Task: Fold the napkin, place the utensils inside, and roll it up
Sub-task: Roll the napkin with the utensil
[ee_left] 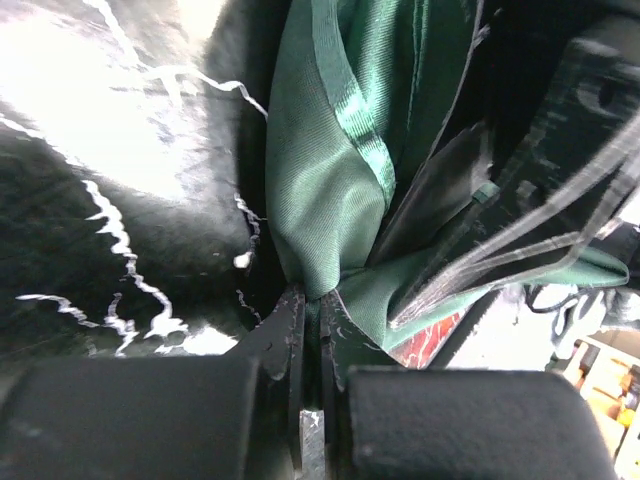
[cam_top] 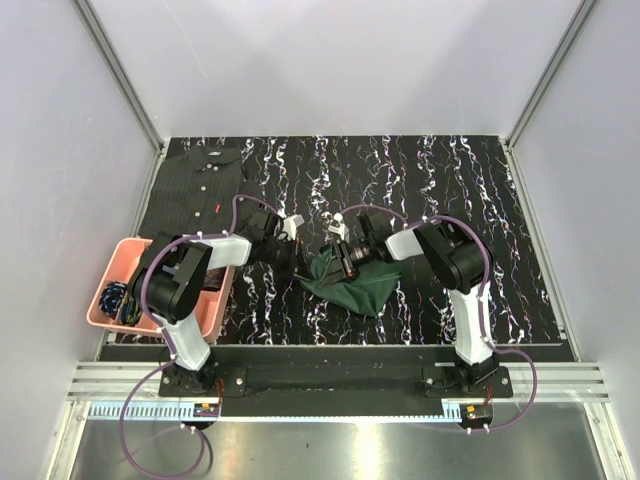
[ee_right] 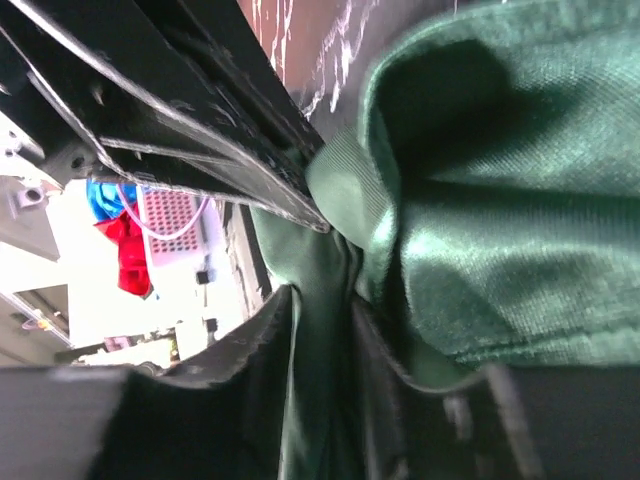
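Note:
The dark green napkin (cam_top: 358,284) lies mostly on the black marbled mat, in front of its middle, with only its left end held between both grippers. My left gripper (cam_top: 303,265) is shut on the napkin's left end; in the left wrist view the cloth (ee_left: 320,190) runs into the closed jaws (ee_left: 312,305). My right gripper (cam_top: 338,260) is shut on the napkin close beside it; in the right wrist view the cloth (ee_right: 480,220) is pinched between the fingers (ee_right: 322,315). The two grippers nearly touch. The orange-red fork is out of view.
A pink bin (cam_top: 128,272) with dark items stands at the left table edge. A dark pinstriped shirt (cam_top: 205,180) lies at the back left of the mat (cam_top: 450,180). Grey walls enclose the table.

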Controlling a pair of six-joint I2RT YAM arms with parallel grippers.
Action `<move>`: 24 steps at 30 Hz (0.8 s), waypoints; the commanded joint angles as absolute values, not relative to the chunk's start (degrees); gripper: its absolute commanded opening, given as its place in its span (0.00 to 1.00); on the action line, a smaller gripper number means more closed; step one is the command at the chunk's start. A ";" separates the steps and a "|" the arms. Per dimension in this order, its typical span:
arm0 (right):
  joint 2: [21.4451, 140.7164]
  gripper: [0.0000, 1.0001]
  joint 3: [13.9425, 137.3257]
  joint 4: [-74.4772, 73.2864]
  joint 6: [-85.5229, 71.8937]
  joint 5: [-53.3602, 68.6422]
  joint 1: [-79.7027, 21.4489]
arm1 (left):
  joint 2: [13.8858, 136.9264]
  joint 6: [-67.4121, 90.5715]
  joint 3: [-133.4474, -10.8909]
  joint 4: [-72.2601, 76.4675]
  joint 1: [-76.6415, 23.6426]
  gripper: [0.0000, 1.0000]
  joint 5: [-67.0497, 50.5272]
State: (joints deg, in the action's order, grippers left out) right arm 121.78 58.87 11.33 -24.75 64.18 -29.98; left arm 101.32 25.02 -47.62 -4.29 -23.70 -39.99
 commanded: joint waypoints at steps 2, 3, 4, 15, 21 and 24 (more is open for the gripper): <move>116.65 0.50 65.90 0.45 -16.97 53.80 -28.83 | 102.74 21.62 -54.57 -16.42 -24.08 0.00 -33.15; 115.59 0.53 66.53 -2.87 -15.83 51.96 -28.74 | 102.83 21.53 -55.80 -17.74 -24.08 0.00 -32.79; 114.27 0.55 67.06 -4.03 -15.30 50.64 -28.74 | 102.75 21.36 -56.25 -18.28 -24.08 0.00 -32.61; 90.45 0.56 58.11 -16.68 -14.05 27.70 -29.79 | 101.69 21.71 -58.71 -21.71 -24.08 0.00 -29.71; 83.85 0.59 51.86 -18.10 -18.54 26.90 -31.98 | 101.60 21.09 -59.33 -22.94 -24.08 0.00 -29.36; 82.36 0.60 50.45 -18.89 -20.29 26.37 -33.83 | 101.60 20.83 -59.59 -23.29 -24.08 0.00 -29.09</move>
State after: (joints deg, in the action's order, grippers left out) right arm 85.82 51.81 -16.27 -17.23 29.02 -31.11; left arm 102.50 22.24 -57.41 -22.00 -23.90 -30.79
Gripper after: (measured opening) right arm 0.599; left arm 0.039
